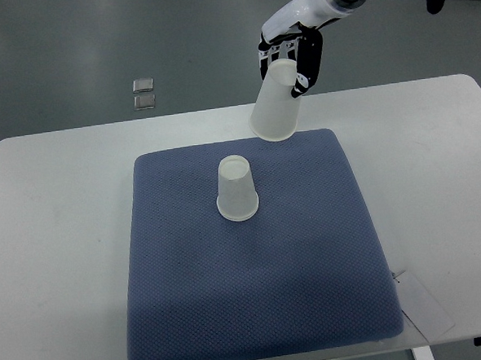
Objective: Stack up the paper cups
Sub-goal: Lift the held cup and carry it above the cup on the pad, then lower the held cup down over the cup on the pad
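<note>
The held cup (275,104) is up in the air over the far edge of the mat, mouth down, tilted so its wide rim swings toward the near left. It looks translucent and thin-walled, so I'd judge it very light and easy to crush: a firm squeeze would dent it, a loose one could let it slip. The right hand (292,56) has it pinched at the narrow closed end, fingers curled round that base, arm coming in from the far right. That seems a sensible place to hold it, since the base is the stiffest part and the open rim stays free to slide over another cup.

The second cup (237,188) stands upside down near the middle of the blue mat (191,313), wide rim flat on the cloth, small base up. Well apart from the held one, nearer and to the left. Nothing shows inside either cup; both look empty.

The soft mat should keep the standing cup from skating, though a sideways nudge could tip something this light. The mat lies on a white table (54,208). No left hand in view. Two small clear squares (144,92) lie on the floor beyond the table's far edge.
</note>
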